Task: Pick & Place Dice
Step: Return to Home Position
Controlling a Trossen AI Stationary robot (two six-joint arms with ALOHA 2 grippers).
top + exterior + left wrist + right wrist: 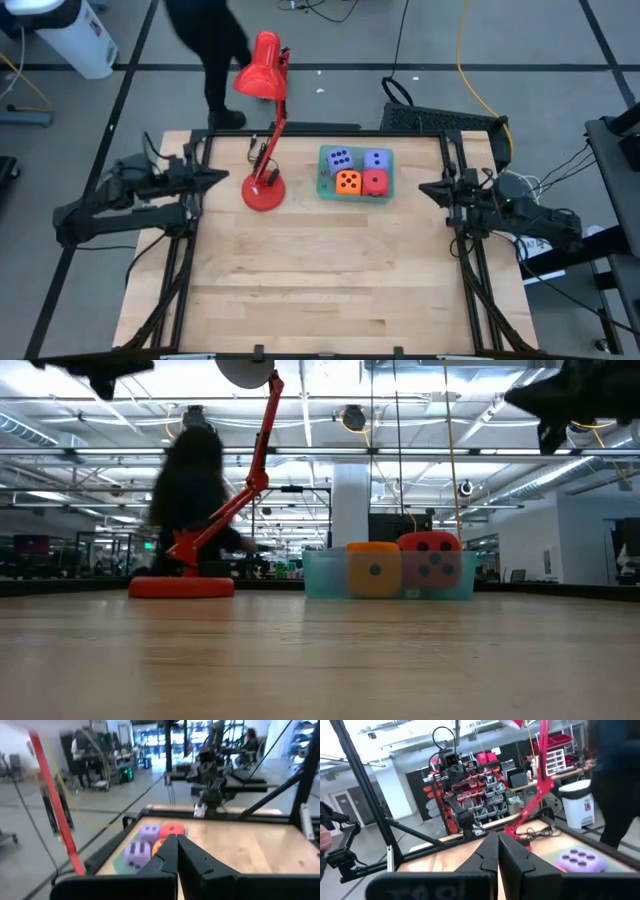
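Four dice sit packed in a clear green tray [322, 172] near the table's far edge: two purple dice [340, 159] [376, 159] on the far side, the orange die [348, 182] and the red die [374, 183] on the near side. In the low view the orange die [373, 570] and the red die [430, 565] show through the tray wall. My left gripper [222, 178] is shut and hovers at the table's left edge, level with the lamp base. My right gripper [424, 190] is shut and hovers at the right edge, right of the tray. In the wrist views both grippers [176, 839] [497, 838] show their fingers together.
A red desk lamp stands with its base [263, 190] left of the tray, its arm leaning toward the far edge, shade [262, 70] beyond the table. A person [210, 50] in dark clothes moves past the far edge. Bare wood [320, 270] covers the table's near half.
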